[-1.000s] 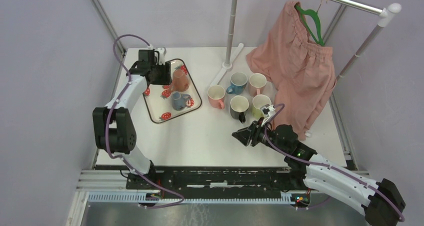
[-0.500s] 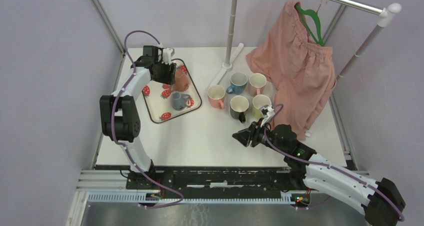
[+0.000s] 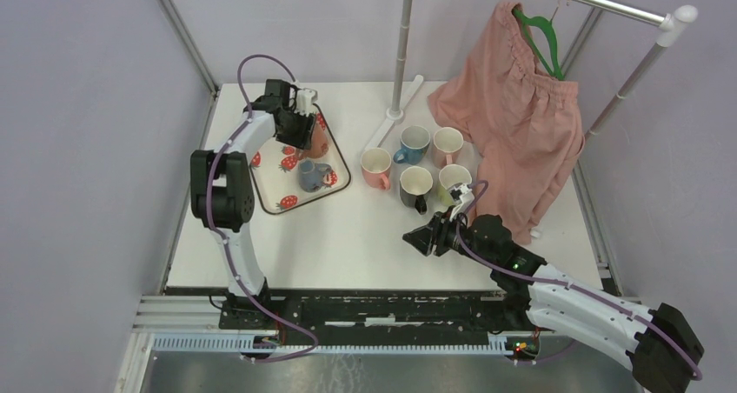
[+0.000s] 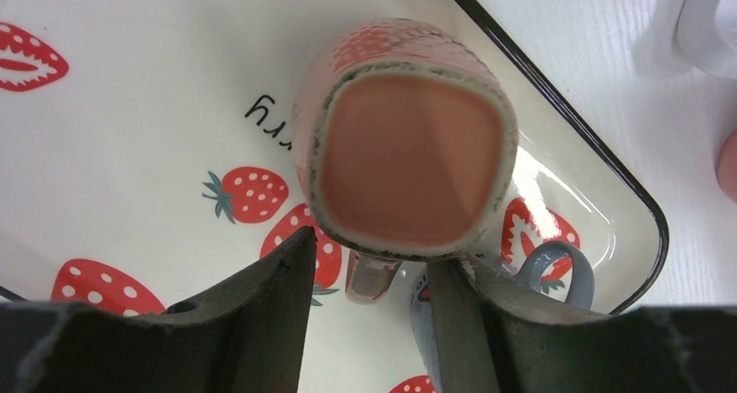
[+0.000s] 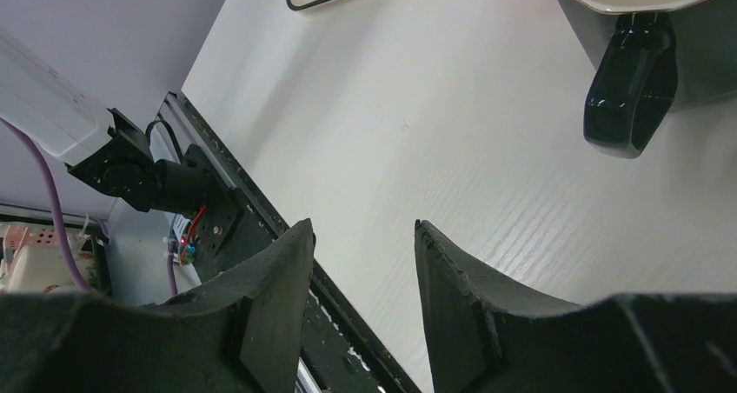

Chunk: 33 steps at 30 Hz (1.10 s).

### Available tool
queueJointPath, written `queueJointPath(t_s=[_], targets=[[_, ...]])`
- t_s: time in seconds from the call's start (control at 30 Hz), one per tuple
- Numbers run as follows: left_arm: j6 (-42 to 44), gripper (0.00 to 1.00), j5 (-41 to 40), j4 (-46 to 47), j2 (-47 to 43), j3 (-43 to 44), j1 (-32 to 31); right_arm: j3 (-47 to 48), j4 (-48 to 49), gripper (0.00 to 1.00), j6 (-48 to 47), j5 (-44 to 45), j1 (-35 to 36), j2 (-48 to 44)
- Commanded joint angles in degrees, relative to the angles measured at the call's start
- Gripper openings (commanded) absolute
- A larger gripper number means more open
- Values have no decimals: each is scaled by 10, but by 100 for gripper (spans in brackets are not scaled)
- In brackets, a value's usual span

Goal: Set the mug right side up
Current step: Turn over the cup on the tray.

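A pink mug (image 4: 404,154) stands upside down on the strawberry tray (image 4: 130,149), base up, its handle (image 4: 374,276) pointing at the camera. A blue-grey mug (image 4: 530,276) stands upside down beside it. My left gripper (image 4: 369,263) is open just above the pink mug, and the handle shows between its fingertips. In the top view the left gripper (image 3: 304,122) is over the pink mug (image 3: 319,141) at the tray's far end, with the blue-grey mug (image 3: 311,176) nearer. My right gripper (image 3: 419,239) is open and empty over the table.
Several upright mugs (image 3: 415,163) stand in a cluster right of the tray (image 3: 276,197); the black one (image 5: 660,54) is nearest the right gripper. A clothes rack pole (image 3: 401,54) and hanging pink shorts (image 3: 513,115) fill the back right.
My left arm has moved down and slightly right, bringing the gripper closer to the pink mug. The right arm has not moved.
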Motion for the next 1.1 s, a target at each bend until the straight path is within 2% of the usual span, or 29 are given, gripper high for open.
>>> queueJointPath(t_s=[0.0, 0.07, 0.3, 0.4, 0.5, 0.63, 0.87, 1.07], targets=[[35, 55, -16, 0, 10, 28, -8, 25, 9, 53, -10, -1, 3, -2], [38, 51, -23, -2, 14, 32, -9, 26, 9, 53, -10, -2, 3, 0], [41, 29, -31, -7, 17, 36, -14, 33, 10, 53, -11, -6, 2, 7], [44, 27, -44, -7, 17, 31, -16, 33, 10, 53, -11, -7, 2, 7], [48, 19, -59, -9, 17, 26, -21, 32, 9, 53, -9, -7, 2, 5], [50, 3, -81, -9, 14, 22, -29, 31, 8, 53, -9, -7, 2, 2], [19, 2, -134, 9, -33, 10, -33, 27, 5, 53, -8, -5, 3, -7], [7, 2, -139, 44, -101, -18, -34, 25, -1, 53, -9, -2, 3, -15]])
